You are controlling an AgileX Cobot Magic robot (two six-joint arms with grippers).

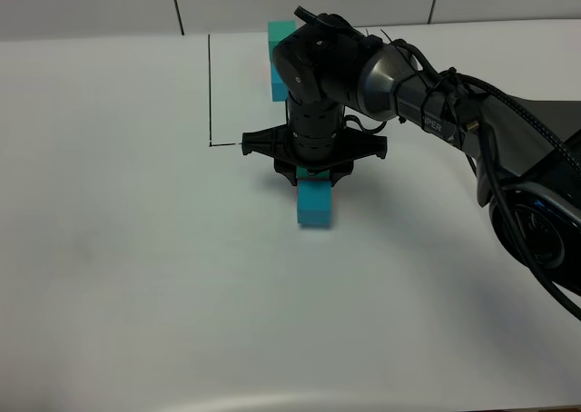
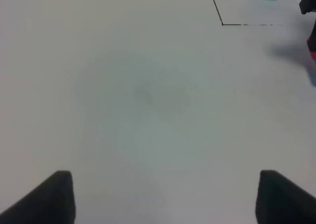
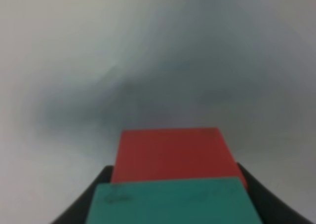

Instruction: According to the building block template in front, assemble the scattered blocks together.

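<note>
1. The right gripper [image 1: 315, 178] hangs straight down, its jaws pinched on the green cube [image 3: 173, 203]; the red cube [image 3: 173, 154] lies right against it, and whether that too is gripped I cannot tell.
2. The template [image 1: 279, 60] sits beyond, inside the black lines [image 1: 210, 90], nearer the right arm.
3. The left gripper [image 2: 163, 197] stands apart and empty, well off.

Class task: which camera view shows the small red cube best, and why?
The right wrist view: the small matte red cube fills the middle, behind the teal-green cube. The left wrist view catches only a red sliver at its edge. In the exterior high view the arm hides it.
</note>
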